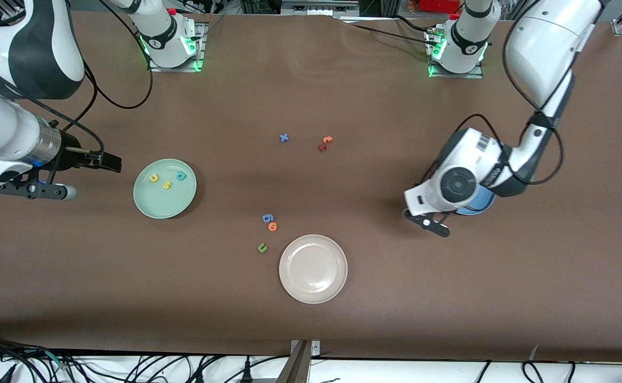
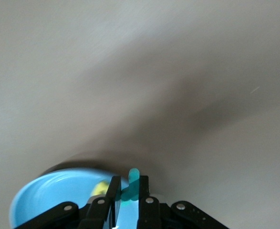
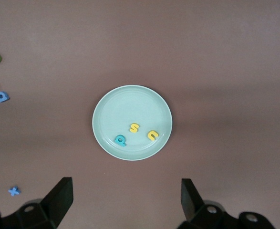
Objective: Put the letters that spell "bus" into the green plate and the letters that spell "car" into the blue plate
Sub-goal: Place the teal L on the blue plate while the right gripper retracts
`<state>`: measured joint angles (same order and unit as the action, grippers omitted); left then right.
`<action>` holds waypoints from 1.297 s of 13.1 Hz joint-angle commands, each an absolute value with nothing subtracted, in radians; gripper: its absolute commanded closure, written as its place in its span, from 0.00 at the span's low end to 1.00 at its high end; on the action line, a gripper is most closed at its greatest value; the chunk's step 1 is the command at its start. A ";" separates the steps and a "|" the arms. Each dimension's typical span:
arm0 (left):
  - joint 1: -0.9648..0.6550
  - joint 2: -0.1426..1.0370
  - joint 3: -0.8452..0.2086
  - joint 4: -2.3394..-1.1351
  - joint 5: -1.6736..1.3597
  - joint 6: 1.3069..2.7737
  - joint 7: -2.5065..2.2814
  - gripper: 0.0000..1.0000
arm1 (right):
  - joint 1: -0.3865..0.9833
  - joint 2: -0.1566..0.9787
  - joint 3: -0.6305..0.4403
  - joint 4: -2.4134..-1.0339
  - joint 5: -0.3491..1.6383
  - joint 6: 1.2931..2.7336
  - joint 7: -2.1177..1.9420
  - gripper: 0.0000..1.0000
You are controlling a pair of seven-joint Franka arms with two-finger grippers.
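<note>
Cream plate lies nearest; left gripper pinches teal letter; right gripper spread.

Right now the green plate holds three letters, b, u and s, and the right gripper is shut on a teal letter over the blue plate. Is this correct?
Not quite. The left gripper is the one shut on the teal letter over the blue plate, as the left wrist view shows. The green plate does hold b, u and s.

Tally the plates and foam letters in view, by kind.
Plates: 3 (green plate, cream plate, blue plate)
Letters in green plate: 3 (b, u, s)
Loose letters on table: 6 (x, t, red letter, g, o, green u)
Yellow and teal letters in blue plate: 2
Teal letter in left gripper: 1
Total: 15
</note>
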<state>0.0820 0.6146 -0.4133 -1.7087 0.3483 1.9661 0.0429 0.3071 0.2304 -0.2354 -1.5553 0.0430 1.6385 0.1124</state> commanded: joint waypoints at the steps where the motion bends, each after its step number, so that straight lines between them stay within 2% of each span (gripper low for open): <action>1: 0.150 0.624 -0.423 -1.698 0.327 1.918 0.193 1.00 | 0.284 0.192 -0.235 -1.583 0.029 1.660 0.008 0.00; 2: 0.172 0.627 -0.420 -1.698 0.327 1.917 0.239 1.00 | 0.282 0.166 -0.235 -1.606 0.028 1.681 -0.017 0.00; 3: 0.192 0.627 -0.420 -1.710 0.328 1.916 0.268 0.65 | 0.281 0.138 -0.235 -1.641 0.028 1.712 -0.020 0.00; 4: 0.195 0.629 -0.420 -1.713 0.331 1.905 0.276 0.02 | 0.273 0.117 -0.227 -1.676 0.026 1.745 -0.020 0.00; 7: 0.233 0.608 -0.419 -1.671 0.333 1.833 0.276 0.00 | 0.209 0.115 -0.160 -1.637 0.025 1.726 -0.012 0.00; 11: 0.264 0.528 -0.420 -1.560 0.249 1.668 0.221 0.00 | 0.216 0.121 -0.166 -1.605 0.011 1.729 -0.002 0.00; 17: 0.302 0.371 -0.426 -1.548 0.206 1.568 0.046 0.00 | 0.201 0.129 -0.190 -1.605 0.015 1.732 -0.002 0.00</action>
